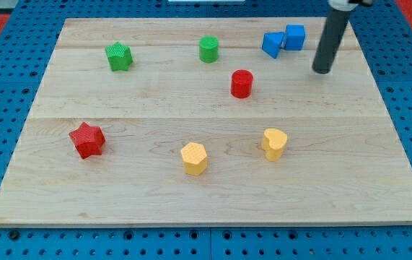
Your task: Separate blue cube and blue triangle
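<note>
Two blues touching near board's top edge: blue triangle [271, 45], blue cube [295, 37]; my tip [322, 71] right; no jaws.

The bench [213, 195] was a pale wooden board. Near the view's top right the blue cube [295, 36] and the blue triangle [272, 44] lay touching, the triangle on the cube's left. My tip [322, 71] rested on the wood just right of the pair, apart from both. Along the top also sat a green star [119, 56] and a green cylinder [208, 49], with a red cylinder [242, 83] below them. Lower down lay a red star [87, 139], a yellow hexagon [194, 158] and a yellow heart [274, 143].
</note>
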Controlling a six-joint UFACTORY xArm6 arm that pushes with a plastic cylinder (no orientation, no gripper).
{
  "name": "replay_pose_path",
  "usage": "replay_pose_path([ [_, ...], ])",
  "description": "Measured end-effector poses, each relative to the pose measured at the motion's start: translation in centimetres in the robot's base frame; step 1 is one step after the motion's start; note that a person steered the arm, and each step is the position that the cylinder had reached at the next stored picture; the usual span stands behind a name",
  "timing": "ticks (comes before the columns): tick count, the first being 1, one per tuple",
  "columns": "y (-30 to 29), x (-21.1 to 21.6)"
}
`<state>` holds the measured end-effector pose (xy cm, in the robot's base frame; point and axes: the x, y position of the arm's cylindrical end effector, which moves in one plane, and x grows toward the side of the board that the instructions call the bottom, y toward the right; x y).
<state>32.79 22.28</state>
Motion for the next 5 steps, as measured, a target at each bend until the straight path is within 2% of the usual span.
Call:
replay_pose_path([
  [1,8.1,-3.9],
  [2,11.8,-8.2],
  [3,4.1,-11.7],
  [4,-1.5,-11.9],
  [5,-3.2,-10.6],
])
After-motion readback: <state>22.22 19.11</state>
